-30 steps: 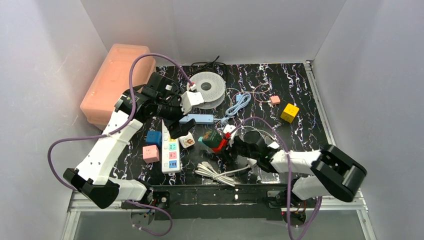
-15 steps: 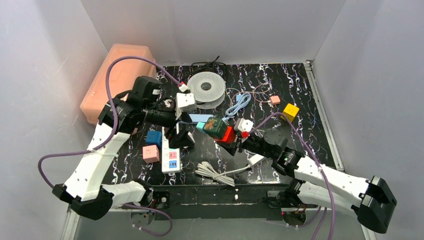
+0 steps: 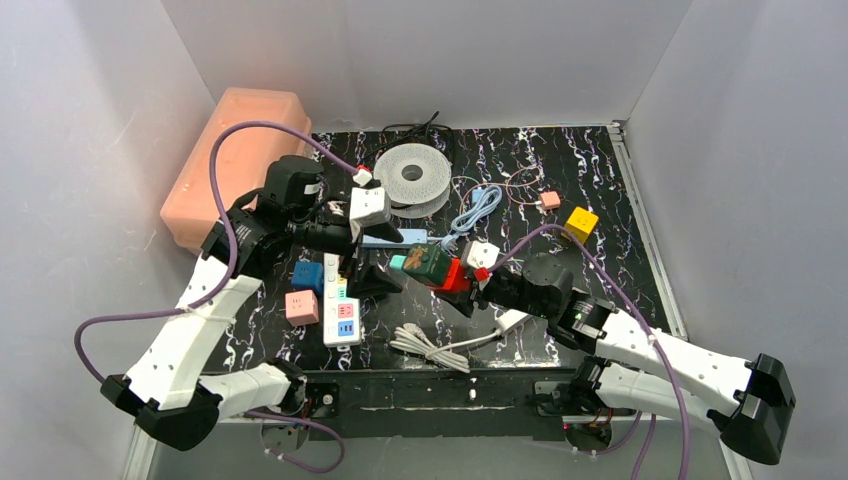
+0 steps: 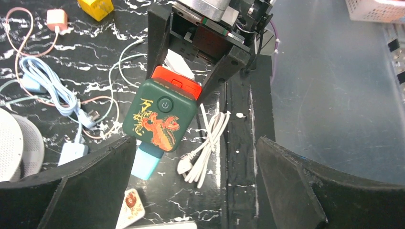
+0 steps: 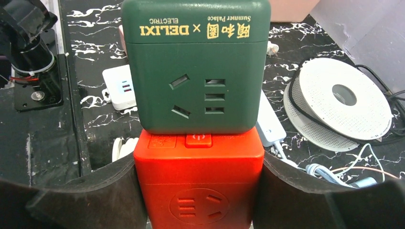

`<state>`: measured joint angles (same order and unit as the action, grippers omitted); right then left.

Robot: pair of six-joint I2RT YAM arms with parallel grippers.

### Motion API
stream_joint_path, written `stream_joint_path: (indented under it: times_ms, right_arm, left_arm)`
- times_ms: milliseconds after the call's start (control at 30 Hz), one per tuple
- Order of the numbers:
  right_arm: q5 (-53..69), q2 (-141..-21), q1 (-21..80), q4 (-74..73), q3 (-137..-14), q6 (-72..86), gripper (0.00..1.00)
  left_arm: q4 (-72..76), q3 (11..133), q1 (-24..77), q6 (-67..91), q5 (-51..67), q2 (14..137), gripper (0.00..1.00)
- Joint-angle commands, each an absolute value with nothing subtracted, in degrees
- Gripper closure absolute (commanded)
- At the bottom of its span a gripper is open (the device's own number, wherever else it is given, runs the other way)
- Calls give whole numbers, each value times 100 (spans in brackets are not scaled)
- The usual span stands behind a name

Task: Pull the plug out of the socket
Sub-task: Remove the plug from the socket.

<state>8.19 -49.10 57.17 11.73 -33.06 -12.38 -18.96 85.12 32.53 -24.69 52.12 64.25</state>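
1. A salmon-pink lidded box is sitting by the table's far-left corner, against the left wall. Its lid is covering it, and through the cloudy plastic I cannot tell what it is holding.
2. The right gripper is clamping the red socket cube by two opposite sides and holding it raised over the middle of the table. The right wrist view is showing both fingers pressing on the red faces.
3. The green plug cube is sitting flush against the red one, plugged in and pointing toward the left arm. A teal piece is sticking out of its far end.
4. The left gripper is standing wide open just in front of the green plug cube. Its fingers are flanking the cube without touching it, as far as the left wrist view is showing.
5. The table is showing black with white marbling and is carrying loose things:
   - a white power strip
   - a blue cube
   - a pink cube
   - a yellow cube
   - a white spool
   - a pale blue cable
   - a coiled white cable at the near edge
6. Plain pale grey walls are closing in the table on three sides.
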Motion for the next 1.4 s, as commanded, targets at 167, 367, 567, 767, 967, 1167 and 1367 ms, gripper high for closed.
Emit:
stream_joint_path:
  times_ms: [167,367,567,767,967,1167,1367]
  right_arm:
    - [1006,-4825,5910,1414,-4108,-1376,99]
    - [971,-4884,6034,1381,-4166,-1446,99]
    - [945,-4887,6081,1343,-4134,-1478,99]
    - [943,-4935,6103,1349,-4245,-1546,99]
    - [1002,-5081,6117,1390,-4374,-1609,99]
    - [1083,-5197,6161,1388,-4469,-1604,99]
    - [1175,-5257,6161,1444,-4566,-1589,99]
  left_arm:
    - [-2083,8327,3846,-4439,5370,6396,2]
    - [-2163,8734,3922,-4808,4950,6752,2]
    - [-2066,8710,3921,-4588,4794,6660,2]
    - [-2602,8639,3930,-4508,4984,6594,2]
    - [-2864,8830,4034,-4561,4906,6810,2]
    - [-2692,8782,4053,-4775,4688,6880,2]
    - [-2864,8453,4229,-5509,4538,6700,12]
